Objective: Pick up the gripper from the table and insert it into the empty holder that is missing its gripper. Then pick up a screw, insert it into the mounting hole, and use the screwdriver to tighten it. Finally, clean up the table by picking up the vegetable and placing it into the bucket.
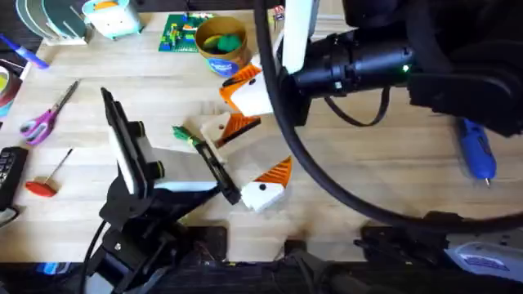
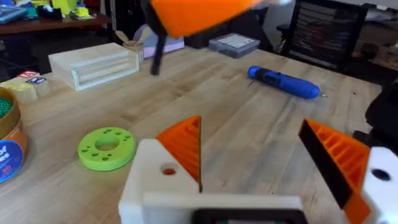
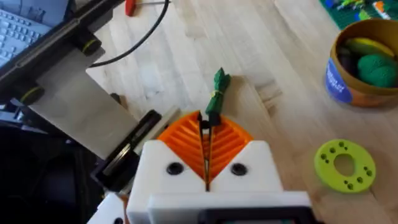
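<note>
My right pincer, closed but empty, is cleaning up; next, grasp the vegetable. Left pincer gapes empty.

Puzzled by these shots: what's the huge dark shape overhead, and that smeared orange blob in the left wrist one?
Overhead: the right arm is close under the camera, so it looms large and dark. Left wrist: the orange blob sits near the lens, out of focus; it is the right gripper's finger.

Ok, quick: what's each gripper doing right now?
Left gripper: fingers open, holding nothing.
Right gripper: fingers closed, holding nothing.
</note>
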You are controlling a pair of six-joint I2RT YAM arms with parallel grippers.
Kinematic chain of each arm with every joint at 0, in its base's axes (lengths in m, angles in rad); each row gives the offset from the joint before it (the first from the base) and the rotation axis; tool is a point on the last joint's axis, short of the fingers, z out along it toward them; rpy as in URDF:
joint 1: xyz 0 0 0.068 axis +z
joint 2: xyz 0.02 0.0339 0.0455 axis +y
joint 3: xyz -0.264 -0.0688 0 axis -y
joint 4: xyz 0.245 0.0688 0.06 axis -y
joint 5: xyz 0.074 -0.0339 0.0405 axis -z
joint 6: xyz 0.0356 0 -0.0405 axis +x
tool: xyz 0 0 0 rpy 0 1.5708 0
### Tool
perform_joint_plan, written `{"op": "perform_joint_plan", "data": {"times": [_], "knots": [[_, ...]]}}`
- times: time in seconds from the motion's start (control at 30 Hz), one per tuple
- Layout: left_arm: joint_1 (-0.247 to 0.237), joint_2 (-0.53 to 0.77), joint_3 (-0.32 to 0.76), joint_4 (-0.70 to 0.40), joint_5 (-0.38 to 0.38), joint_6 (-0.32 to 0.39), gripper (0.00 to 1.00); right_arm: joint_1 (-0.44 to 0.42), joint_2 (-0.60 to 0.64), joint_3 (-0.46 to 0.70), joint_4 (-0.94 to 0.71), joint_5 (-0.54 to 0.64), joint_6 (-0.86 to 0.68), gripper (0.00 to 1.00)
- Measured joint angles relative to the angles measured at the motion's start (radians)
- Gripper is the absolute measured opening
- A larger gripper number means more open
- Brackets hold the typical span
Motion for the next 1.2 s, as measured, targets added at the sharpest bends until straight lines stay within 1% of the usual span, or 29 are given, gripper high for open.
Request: {"op": "perform_joint_plan", "data": {"times": [0.07,0.23,0.4,0.57,0.77,0.93,1.2], "knots": [[0.0,0.0,0.0,0.0,0.0,0.0,0.993,0.008,0.0,0.0,-0.032,0.0,0.01,0.007],[0.0,0.0,0.0,0.0,0.0,0.0,0.993,0.037,0.0,0.0,-0.039,0.005,0.004,0.007],[0.0,0.0,0.0,0.0,0.0,0.0,0.993,0.077,0.005,0.0,-0.04,0.061,-0.004,0.007],[0.0,0.0,0.0,0.0,0.0,0.0,0.993,0.101,0.04,0.0,-0.042,0.101,-0.004,0.007],[0.0,0.0,0.0,0.0,0.0,0.0,0.993,0.113,0.051,0.0,-0.048,0.136,-0.007,0.007],[0.0,0.0,0.0,0.0,0.0,0.0,0.992,0.116,0.053,0.0,-0.049,0.146,-0.007,0.007],[0.0,0.0,0.0,-0.001,0.0,0.0,0.993,0.147,0.066,0.0,-0.047,0.153,-0.007,0.007]]}}
